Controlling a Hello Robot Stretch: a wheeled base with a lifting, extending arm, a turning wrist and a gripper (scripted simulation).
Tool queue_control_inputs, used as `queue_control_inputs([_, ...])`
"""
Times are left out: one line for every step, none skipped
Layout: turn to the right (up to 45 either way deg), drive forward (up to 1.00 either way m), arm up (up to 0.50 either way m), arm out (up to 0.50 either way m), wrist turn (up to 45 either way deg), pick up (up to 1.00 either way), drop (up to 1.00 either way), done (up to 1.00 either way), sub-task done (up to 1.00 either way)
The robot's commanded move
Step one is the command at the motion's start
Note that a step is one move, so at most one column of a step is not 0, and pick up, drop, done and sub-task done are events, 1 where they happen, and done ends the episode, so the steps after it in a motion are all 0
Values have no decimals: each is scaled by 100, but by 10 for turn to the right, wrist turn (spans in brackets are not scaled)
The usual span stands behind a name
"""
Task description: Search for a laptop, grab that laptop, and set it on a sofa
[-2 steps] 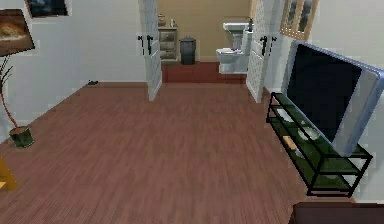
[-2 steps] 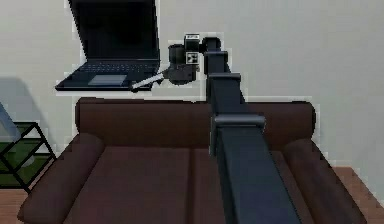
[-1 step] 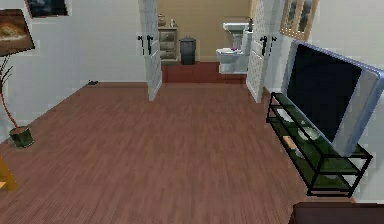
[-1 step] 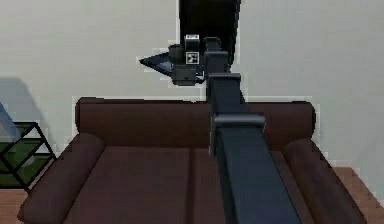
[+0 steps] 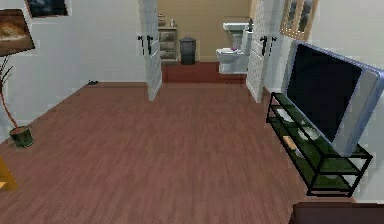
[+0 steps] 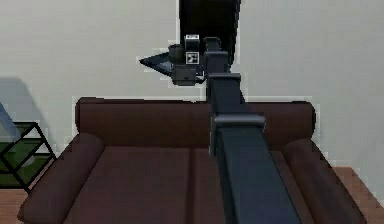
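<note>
In the forward view, a framed picture (image 5: 14,35) hangs on the left wall above a potted plant (image 5: 17,128) standing on the wooden floor (image 5: 150,150). Farther in, white double doors (image 5: 153,55) stand wide onto a small room with a dark bin (image 5: 188,50) and a white toilet (image 5: 232,48). On the right, a large television (image 5: 330,95) sits on a low black stand (image 5: 318,158).

The end of that stand (image 6: 20,150) appears again at the arm side view's left edge, just beside a dark brown sofa (image 6: 140,160) set against a pale wall. The sofa has rounded arms and a long, low back.

The arm (image 6: 240,140) rises over the sofa's seat and back. At its far end is the gripper (image 6: 150,63), whose thin fingers point left in front of the wall, above the sofa's back. How the fingers are set cannot be told.

A dark panel (image 6: 210,22), flat, rectangular and nearly black, stands directly above the gripper's body and runs off the top edge. It could be the laptop or something on the wall, and the picture does not settle which. Whether the gripper holds anything cannot be told either.
</note>
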Motion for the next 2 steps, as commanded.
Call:
queue_control_inputs([0,0,-50,0,0,0,0,0,0])
queue_control_inputs([0,0,0,0,0,0,100,0,0])
